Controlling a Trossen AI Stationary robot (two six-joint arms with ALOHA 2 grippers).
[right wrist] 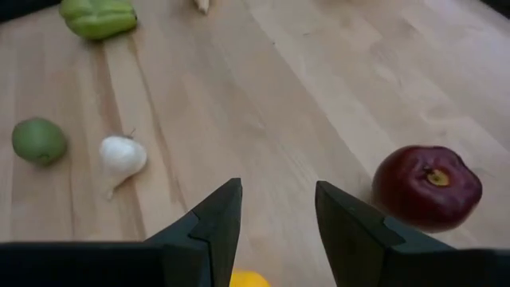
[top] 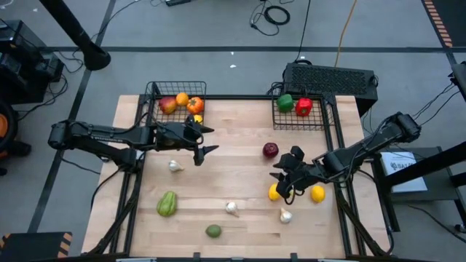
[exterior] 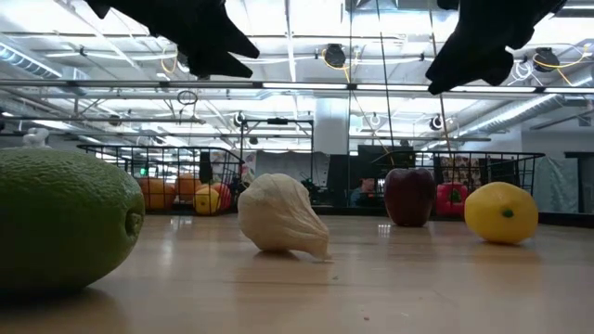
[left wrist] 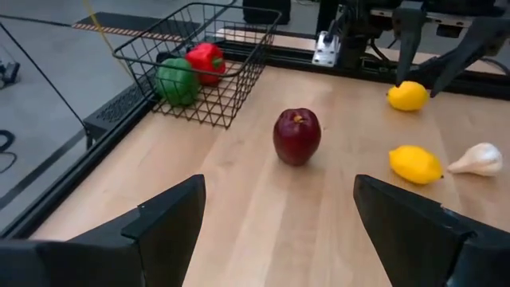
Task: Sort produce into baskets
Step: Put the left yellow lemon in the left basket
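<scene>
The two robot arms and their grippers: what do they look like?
Both arms are black, built of slim jointed segments. The left gripper and the right gripper each end in two flat, matte black, wedge-shaped fingers. Dark loose cables are visible on them.

The big pale wooden table (top: 240,153) is smooth with a soft shine. The two square baskets of thin dark metal wire (top: 300,125) (top: 154,94) look open and gridded. The dark red round apple (left wrist: 297,136) is glossy and looks like plastic. The yellow lemon (exterior: 501,212) is smooth. The white garlic bulb (exterior: 281,215) looks matt and ridged. The big green lime (exterior: 65,218) has bumpy skin.
</scene>
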